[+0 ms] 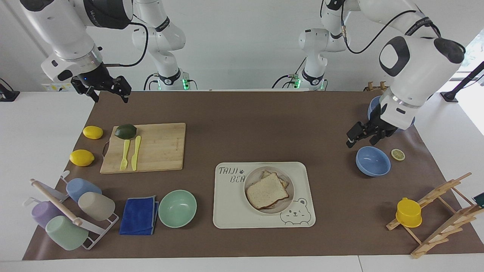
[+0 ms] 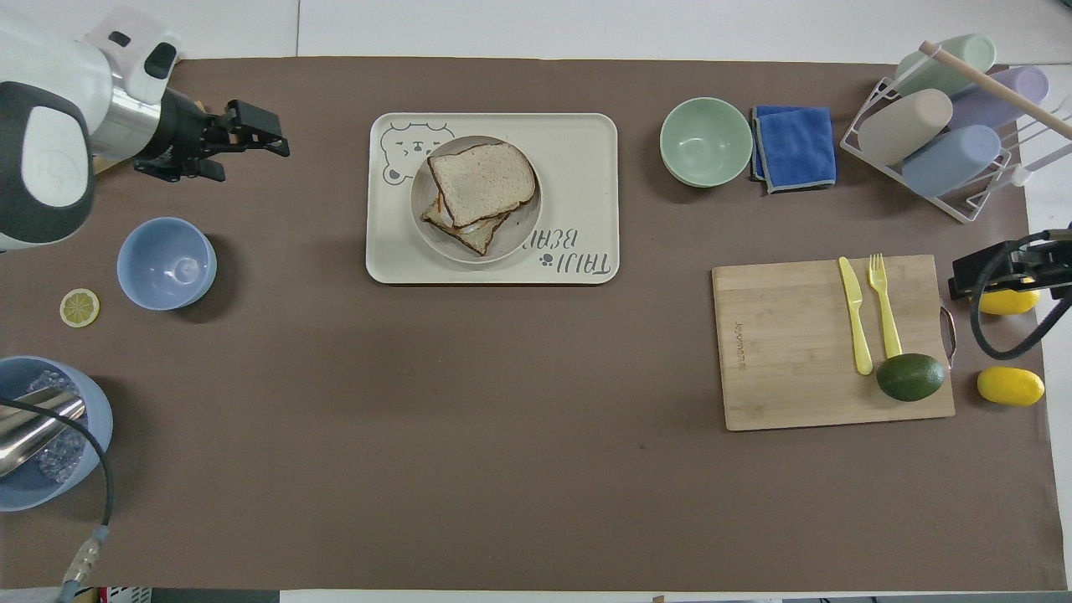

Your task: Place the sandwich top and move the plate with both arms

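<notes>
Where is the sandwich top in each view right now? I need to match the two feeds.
Facing view: the sandwich top lies on the plate, low in the picture, just past its centre toward the left arm's end.
Overhead view: the sandwich top lies on the plate, high in the picture, short of its centre toward the left arm's end.
Shared landmark: the bear-print tray under the plate.
</notes>
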Tool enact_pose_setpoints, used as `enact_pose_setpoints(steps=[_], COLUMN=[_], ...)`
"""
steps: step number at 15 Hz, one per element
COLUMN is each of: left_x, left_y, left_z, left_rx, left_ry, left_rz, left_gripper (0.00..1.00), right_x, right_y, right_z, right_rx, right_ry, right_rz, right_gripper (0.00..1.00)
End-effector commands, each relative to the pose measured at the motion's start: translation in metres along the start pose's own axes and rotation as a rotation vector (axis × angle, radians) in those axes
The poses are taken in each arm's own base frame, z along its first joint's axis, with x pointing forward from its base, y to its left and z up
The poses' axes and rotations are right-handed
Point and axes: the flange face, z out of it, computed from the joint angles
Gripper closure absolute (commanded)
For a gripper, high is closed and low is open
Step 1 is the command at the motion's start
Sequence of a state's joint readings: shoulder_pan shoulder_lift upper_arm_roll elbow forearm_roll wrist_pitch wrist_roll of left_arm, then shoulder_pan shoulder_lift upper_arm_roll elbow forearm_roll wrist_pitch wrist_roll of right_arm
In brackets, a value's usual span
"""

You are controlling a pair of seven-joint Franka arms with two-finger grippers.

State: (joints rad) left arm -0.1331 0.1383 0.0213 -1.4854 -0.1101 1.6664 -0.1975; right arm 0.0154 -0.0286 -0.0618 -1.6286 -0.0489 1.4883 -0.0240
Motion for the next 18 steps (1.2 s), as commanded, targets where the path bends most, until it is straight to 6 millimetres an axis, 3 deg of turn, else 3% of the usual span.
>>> enact_pose_setpoints(steps=[1, 4, 8, 10, 16, 18], left_x=[-0.035, -0.063, -0.092, -0.089, -0.072, -0.072], left_y=[-0.006, -0.010, -0.013, -0.014, -0.014, -0.009], left_z=[-0.025, -0.031, 0.001, 0.003, -0.027, -0.020], left_rx=[0.067, 0.080, 0.085, 0.080, 0.080, 0.083], left_ry=[-0.045, -0.116, -0.155, -0.128, -0.117, -0.120], left_rz=[0.021, 0.025, 0.071, 0.088, 0.097, 0.105], left_gripper=[0.00, 0.00, 0.00, 0.00, 0.00, 0.00], right_x=[-0.006, -0.006, -0.006, -0.006, -0.006, -0.006], right_y=[0.001, 0.002, 0.001, 0.001, 0.002, 0.001], right_z=[-0.002, -0.002, -0.002, -0.002, -0.002, -0.002], right_rx=[0.028, 0.028, 0.028, 0.028, 0.028, 0.028], right_ry=[-0.006, -0.006, -0.006, -0.006, -0.006, -0.006], right_rz=[-0.006, -0.005, -0.006, -0.006, -0.005, -0.006], right_gripper=[0.00, 0.00, 0.00, 0.00, 0.00, 0.00])
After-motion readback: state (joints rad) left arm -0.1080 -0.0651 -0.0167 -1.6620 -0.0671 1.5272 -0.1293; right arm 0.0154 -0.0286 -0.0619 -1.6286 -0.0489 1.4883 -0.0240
